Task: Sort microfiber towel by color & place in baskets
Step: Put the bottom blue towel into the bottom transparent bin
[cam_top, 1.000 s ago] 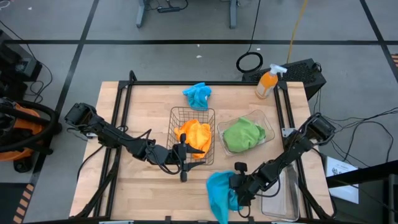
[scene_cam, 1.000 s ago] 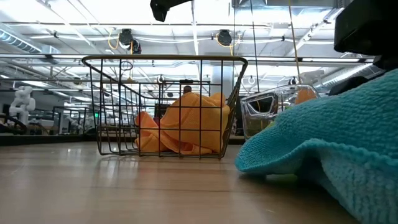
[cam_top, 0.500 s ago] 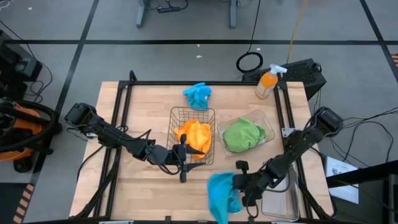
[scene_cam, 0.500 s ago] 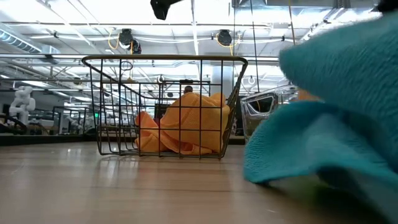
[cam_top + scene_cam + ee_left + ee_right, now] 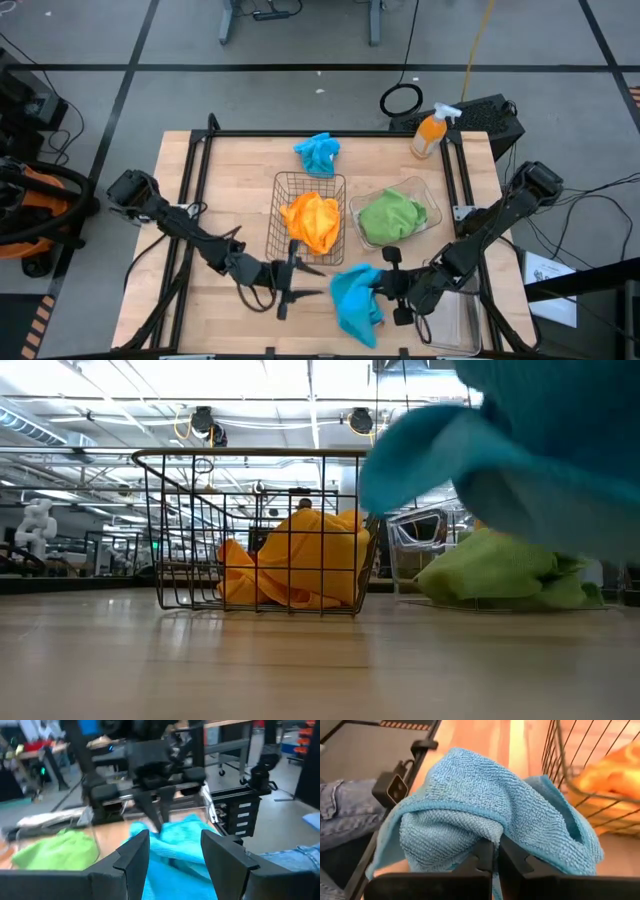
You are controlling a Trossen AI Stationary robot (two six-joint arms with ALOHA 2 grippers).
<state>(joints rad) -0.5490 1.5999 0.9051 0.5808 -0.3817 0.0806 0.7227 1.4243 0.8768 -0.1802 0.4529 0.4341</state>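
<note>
Pinched shut, the right gripper [image 5: 385, 287] holds a blue towel [image 5: 355, 300] off the table [image 5: 230, 180], near the front edge, in front of the wire basket [image 5: 305, 190] of orange cloth. Spread open and empty, the left gripper [image 5: 298, 283] hovers just beside it.

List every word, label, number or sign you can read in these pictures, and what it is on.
None is readable.
Orange spray bottle: no legible label.
Paper sheet on the floor right of the table: print too small to read.
</note>
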